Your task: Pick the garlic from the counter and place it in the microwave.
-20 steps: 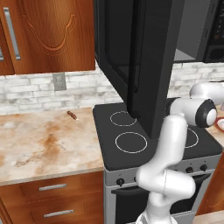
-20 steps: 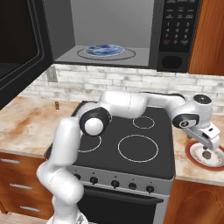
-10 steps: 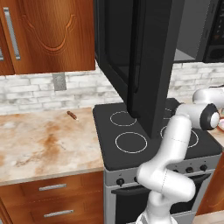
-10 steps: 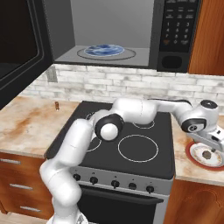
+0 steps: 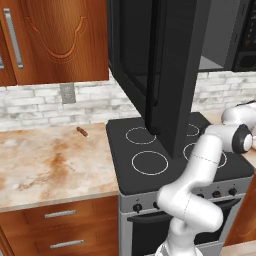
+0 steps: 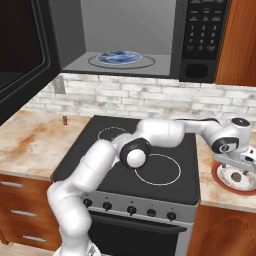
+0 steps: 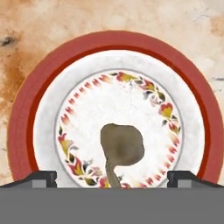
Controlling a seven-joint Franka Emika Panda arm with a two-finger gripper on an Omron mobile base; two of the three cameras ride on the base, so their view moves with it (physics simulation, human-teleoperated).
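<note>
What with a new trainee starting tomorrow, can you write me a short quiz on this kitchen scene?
1. True or false: the door of the microwave stands open.
2. The garlic lies on: A) the black stovetop; B) the red-rimmed plate; C) the blue plate inside the oven.
3. Fill in: the gripper hangs above the garlic with its fingers ____.

Key: 1 true; 2 B; 3 open, one to each side of the garlic.
</note>
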